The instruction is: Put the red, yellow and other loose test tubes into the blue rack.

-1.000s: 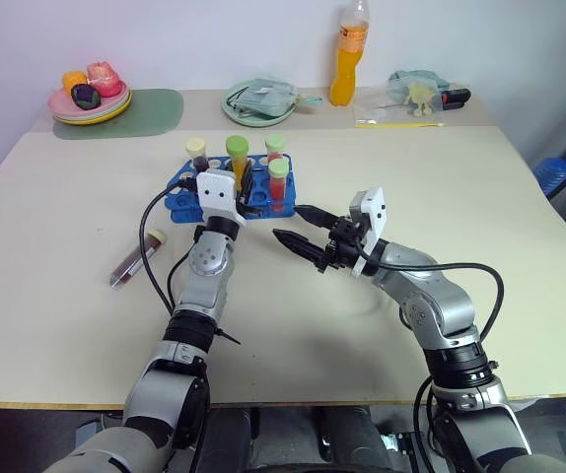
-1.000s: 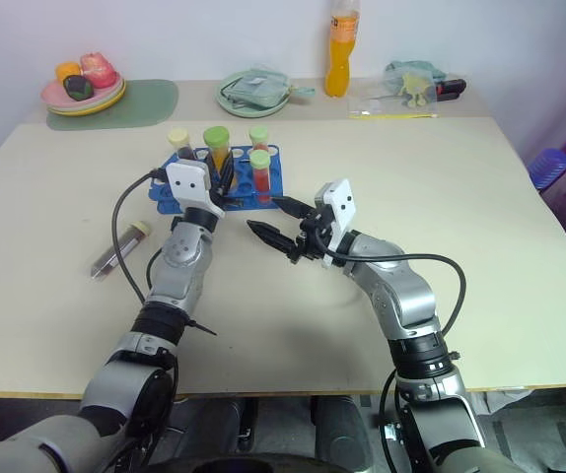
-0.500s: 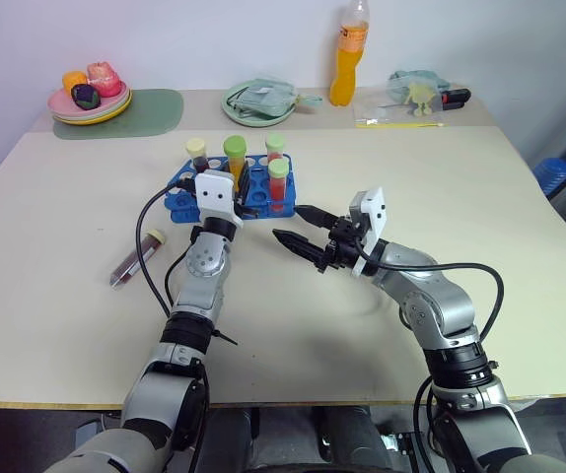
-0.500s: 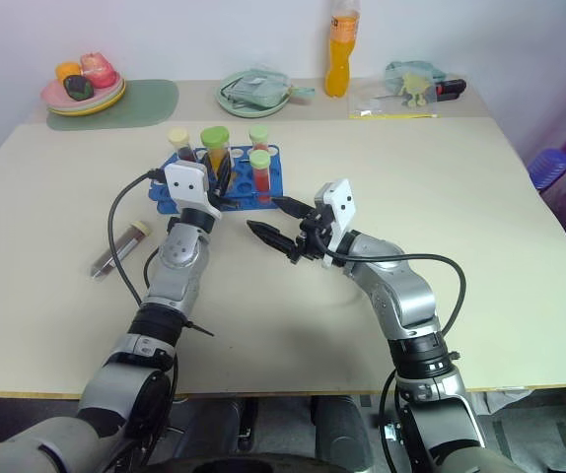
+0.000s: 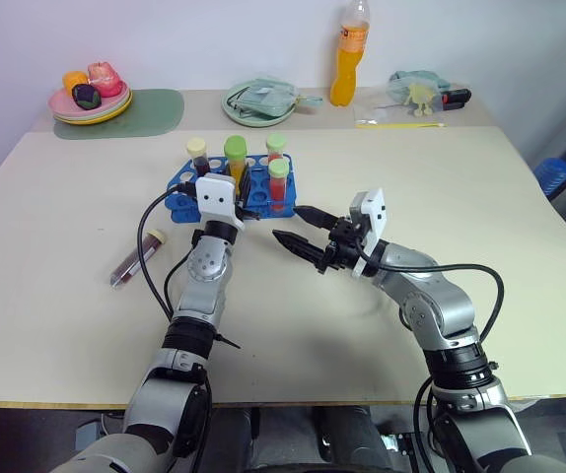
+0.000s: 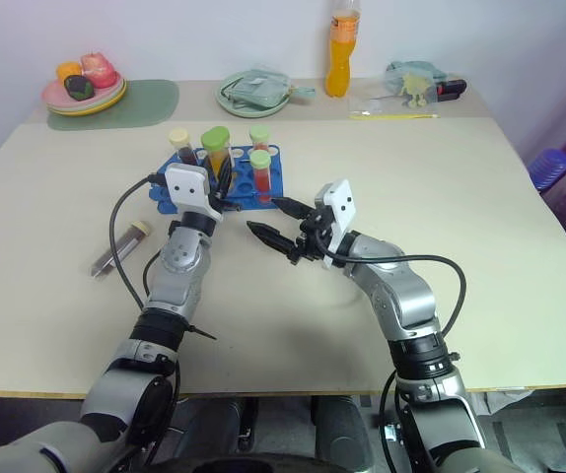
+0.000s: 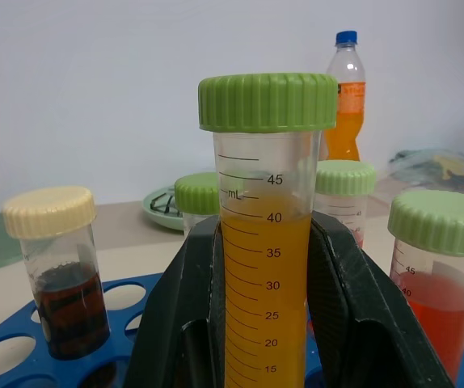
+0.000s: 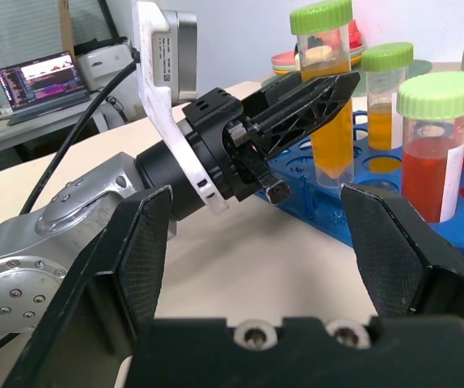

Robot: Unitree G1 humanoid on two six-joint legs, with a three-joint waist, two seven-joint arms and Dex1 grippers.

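Pale and wide, the counter [image 5: 382, 168] is carrying everything under a plain wall. Over its middle, the left hand [image 7: 266, 323] is clenching its two black fingers [image 7: 179, 323] around the yellow-orange tube [image 7: 266, 267], holding it upright by its clear body, the green cap well above the grip. That tube is standing over the blue rack [image 5: 178, 193], directly ahead of the hand. In the rack a red tube [image 5: 278, 186] is sitting beside it, a dark brown cream-capped tube [image 5: 197, 156] is standing at the other end, and another green-capped tube [image 5: 275, 146] is standing at the back. Just beside the rack, the right hand [image 5: 300, 226] is hovering spread and empty, pointing toward the left one. Well apart on the left, a loose dark tube [image 5: 137, 258] is lying flat.
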